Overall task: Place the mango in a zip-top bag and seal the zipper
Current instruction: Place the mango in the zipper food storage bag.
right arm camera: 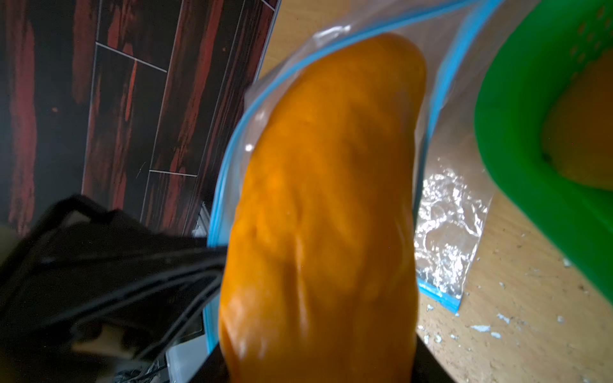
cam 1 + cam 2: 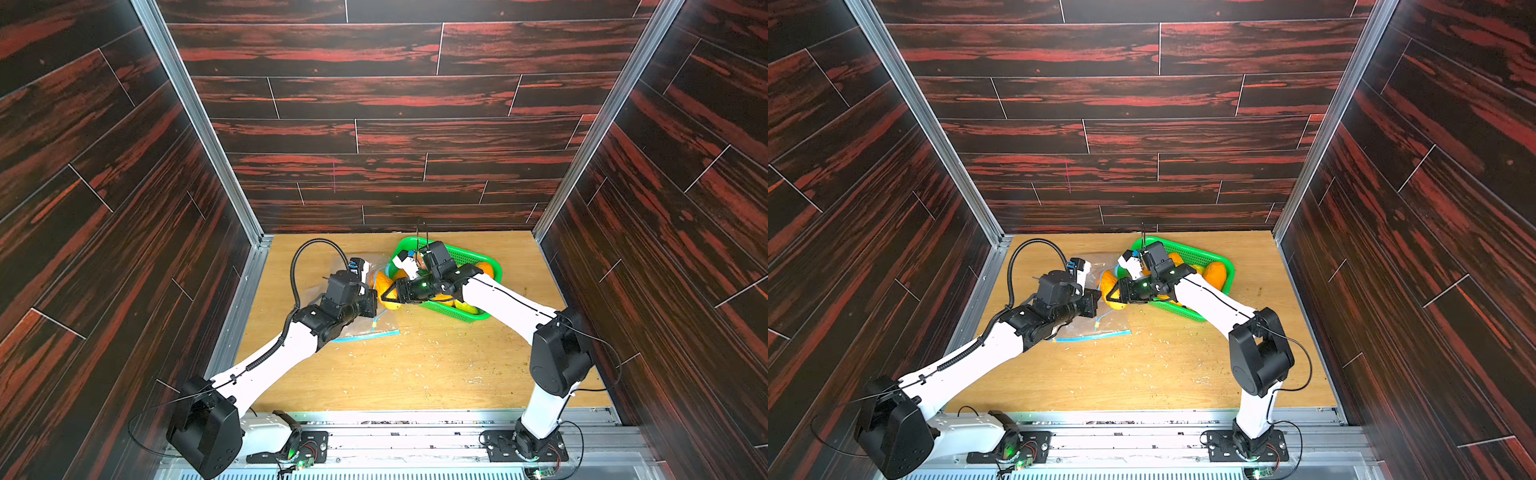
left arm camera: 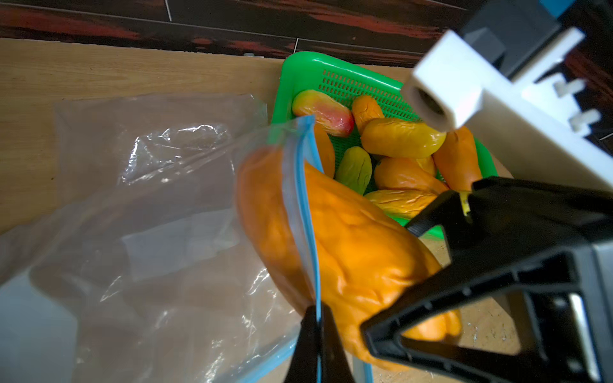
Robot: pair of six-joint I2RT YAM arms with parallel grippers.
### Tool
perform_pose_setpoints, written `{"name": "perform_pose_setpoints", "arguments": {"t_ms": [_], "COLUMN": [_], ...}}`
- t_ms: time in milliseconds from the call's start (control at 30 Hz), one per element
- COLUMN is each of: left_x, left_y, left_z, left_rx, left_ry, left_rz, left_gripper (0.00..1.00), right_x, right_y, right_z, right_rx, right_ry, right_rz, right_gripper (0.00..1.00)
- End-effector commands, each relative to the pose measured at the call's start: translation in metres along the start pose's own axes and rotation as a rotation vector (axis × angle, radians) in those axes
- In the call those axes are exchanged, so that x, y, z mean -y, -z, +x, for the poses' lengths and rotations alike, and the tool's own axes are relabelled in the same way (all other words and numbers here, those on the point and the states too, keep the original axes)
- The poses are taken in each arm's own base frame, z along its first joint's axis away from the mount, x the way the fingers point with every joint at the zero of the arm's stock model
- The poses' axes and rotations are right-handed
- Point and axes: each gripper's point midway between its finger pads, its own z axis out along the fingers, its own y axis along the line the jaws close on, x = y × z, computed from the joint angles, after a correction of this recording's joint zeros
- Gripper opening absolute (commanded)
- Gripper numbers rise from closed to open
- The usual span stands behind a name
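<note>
An orange mango [image 3: 358, 258] is pinched between the black fingers of my right gripper [image 3: 398, 282], which is shut on it. Its far end pokes past the blue zipper rim [image 3: 306, 205] into the mouth of the clear zip-top bag [image 3: 159, 205]. My left gripper [image 3: 317, 311] is shut on that zipper rim and holds the mouth up. In both top views the two grippers meet beside the basket, with the mango [image 2: 383, 291] [image 2: 1111, 291] between them and another bag [image 2: 365, 328] [image 2: 1096, 328] lying flat under the left arm. The right wrist view shows the mango [image 1: 325, 199] framed by the bag's blue rim [image 1: 229, 159].
A green plastic basket [image 2: 478, 318] [image 2: 1221, 259] [image 3: 292, 66] with several more mangoes, orange, yellow and green, stands just right of the bag. Pale crumbs are scattered on the wooden table [image 2: 415, 374]. Dark wood-pattern walls close in the back and both sides.
</note>
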Motion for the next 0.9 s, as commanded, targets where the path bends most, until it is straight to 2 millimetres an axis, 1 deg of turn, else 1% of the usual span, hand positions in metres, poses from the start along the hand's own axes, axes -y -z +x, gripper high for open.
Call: {"name": "perform_pose_setpoints", "arguments": {"t_ms": [0, 67, 133, 167, 367, 500, 733, 833, 867], "left_x": [0.022, 0.025, 0.028, 0.028, 0.025, 0.024, 0.024, 0.022, 0.02], "left_y": [0.015, 0.018, 0.021, 0.022, 0.026, 0.026, 0.03, 0.032, 0.033], "left_z": [-0.014, -0.016, -0.017, -0.018, -0.021, -0.024, -0.031, -0.035, -0.036], "left_rx": [0.044, 0.052, 0.057, 0.06, 0.087, 0.11, 0.137, 0.148, 0.155], "left_ry": [-0.008, -0.003, 0.001, 0.004, 0.013, 0.018, 0.025, 0.024, 0.028], "left_rz": [0.1, 0.117, 0.133, 0.134, 0.119, 0.119, 0.114, 0.101, 0.094], "left_gripper": [0.0, 0.0, 0.0, 0.0, 0.0, 0.0, 0.0, 0.0, 0.0], "right_x": [-0.004, -0.002, -0.002, -0.003, -0.017, -0.022, -0.023, -0.022, -0.019], "right_y": [-0.005, -0.006, -0.004, -0.002, 0.019, 0.028, 0.035, 0.046, 0.054], "right_z": [-0.007, -0.013, -0.019, -0.021, -0.032, -0.033, -0.029, -0.031, -0.032], "right_rx": [-0.005, 0.008, 0.024, 0.034, 0.124, 0.149, 0.159, 0.194, 0.216], "right_ry": [0.004, -0.004, -0.013, -0.012, 0.03, 0.052, 0.063, 0.073, 0.073], "right_rz": [-0.001, 0.012, 0.022, 0.021, 0.01, 0.014, 0.011, 0.039, 0.062], "right_gripper": [0.41, 0.45, 0.54, 0.57, 0.74, 0.74, 0.74, 0.74, 0.74]}}
